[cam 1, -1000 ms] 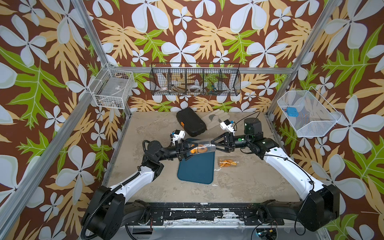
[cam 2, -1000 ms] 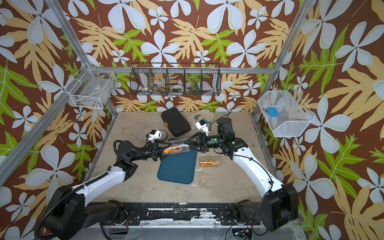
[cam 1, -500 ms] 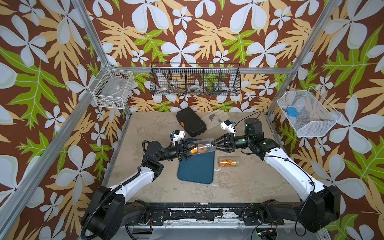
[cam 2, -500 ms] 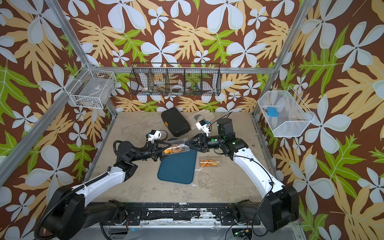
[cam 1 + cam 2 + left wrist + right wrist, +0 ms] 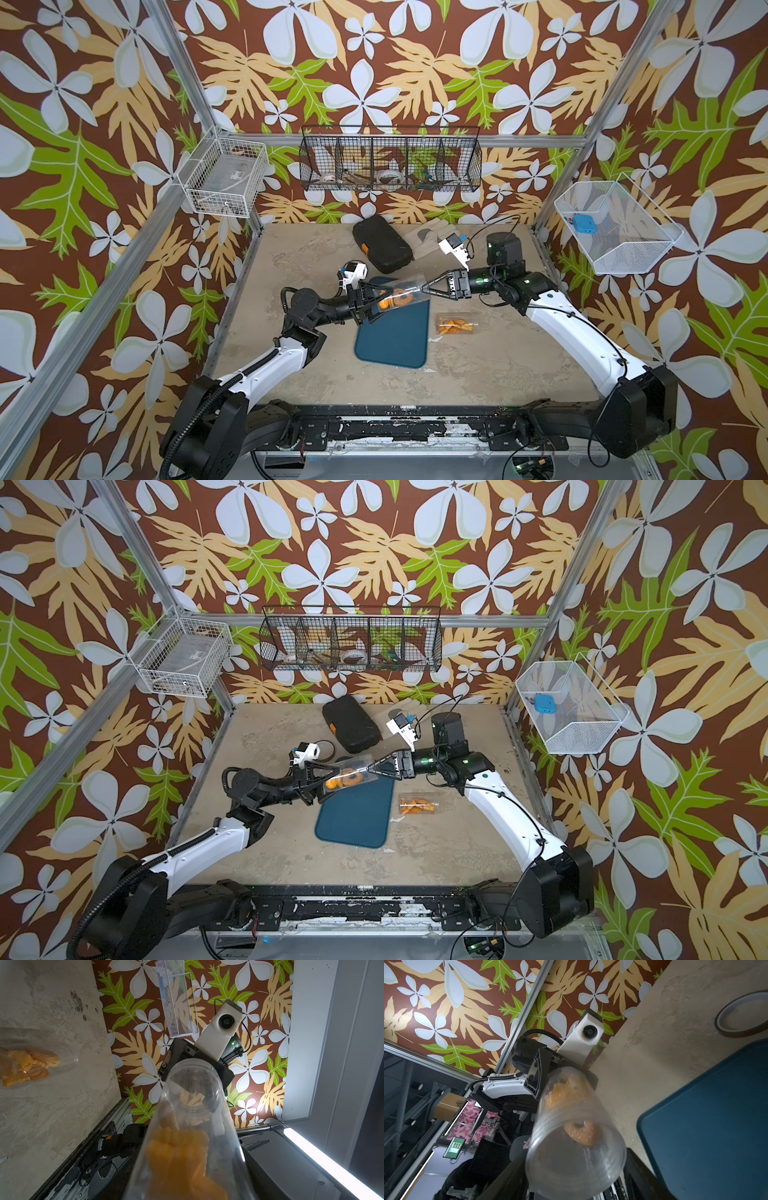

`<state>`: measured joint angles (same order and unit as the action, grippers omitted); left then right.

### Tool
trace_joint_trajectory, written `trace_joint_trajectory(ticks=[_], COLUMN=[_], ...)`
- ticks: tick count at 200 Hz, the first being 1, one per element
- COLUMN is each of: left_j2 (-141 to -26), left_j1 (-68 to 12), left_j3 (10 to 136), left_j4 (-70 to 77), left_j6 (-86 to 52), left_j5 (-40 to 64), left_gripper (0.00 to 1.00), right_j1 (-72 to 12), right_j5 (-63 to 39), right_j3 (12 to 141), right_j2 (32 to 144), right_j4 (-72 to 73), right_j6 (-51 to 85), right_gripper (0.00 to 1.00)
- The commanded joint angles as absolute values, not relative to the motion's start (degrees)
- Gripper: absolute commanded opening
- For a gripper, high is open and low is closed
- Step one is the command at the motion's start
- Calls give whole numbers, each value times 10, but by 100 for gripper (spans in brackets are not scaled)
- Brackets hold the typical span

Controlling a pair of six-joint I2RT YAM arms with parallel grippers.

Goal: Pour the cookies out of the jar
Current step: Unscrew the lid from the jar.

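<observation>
Across the middle of the frame in both top views, the sand-coloured table (image 5: 498, 365) carries everything I am steering over.
Blue tray (image 5: 395, 345): flat on the table at frame centre.
Black case (image 5: 382, 245): above the tray in frame, toward the back wall.
Jar (image 5: 409, 286): clear, mouth open, held nearly level in the air over the tray's upper edge, between the two arms.
Left gripper (image 5: 379, 303): clamped on the jar's base end, left of frame centre.
Right gripper (image 5: 426, 288): its fingers flank the jar's mouth; I cannot tell whether they press on it.
Second clear container (image 5: 456, 325): on its side on the table, just right of the tray, holding orange pieces.
Cookies (image 5: 395, 298): orange-golden, bunched inside the held jar toward its base; a ring-shaped cookie (image 5: 581, 1132) lies nearer the mouth.
</observation>
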<state>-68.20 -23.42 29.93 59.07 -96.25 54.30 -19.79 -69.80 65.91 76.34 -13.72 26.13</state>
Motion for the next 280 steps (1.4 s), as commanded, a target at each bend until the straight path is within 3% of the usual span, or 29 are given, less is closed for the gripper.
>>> trace_joint_trajectory(ticks=[1, 52, 66, 99, 160, 210, 242, 280], left_j2=[-678, -674, -675, -679, -680, -679, -672, -665], left_j1=[-233, -233, -233, -233, -227, -227, -227, -227], left_j3=[293, 287, 288, 305, 333, 334, 328, 321], left_j4=[605, 588, 588, 557, 464, 471, 470, 488], left_j6=[-979, -979, -978, -950, -872, -874, -879, -905], left_j5=[558, 561, 561, 567, 579, 584, 584, 580], left_gripper=[56, 55, 55, 55, 55, 55, 55, 55], right_j1=[-198, -197, -196, -192, -201, -203, -203, -203], right_j5=[-686, -664, -669, -730, -755, -755, -756, -752], right_j3=[651, 650, 661, 701, 640, 649, 650, 659], right_j2=[752, 763, 781, 839, 784, 790, 789, 782], right_j4=[-62, -80, -86, -178, -130, -131, -132, -159], right_j6=[191, 63, 99, 201, 301, 300, 295, 238], right_gripper=[70, 76, 90, 94, 87, 78, 66, 66])
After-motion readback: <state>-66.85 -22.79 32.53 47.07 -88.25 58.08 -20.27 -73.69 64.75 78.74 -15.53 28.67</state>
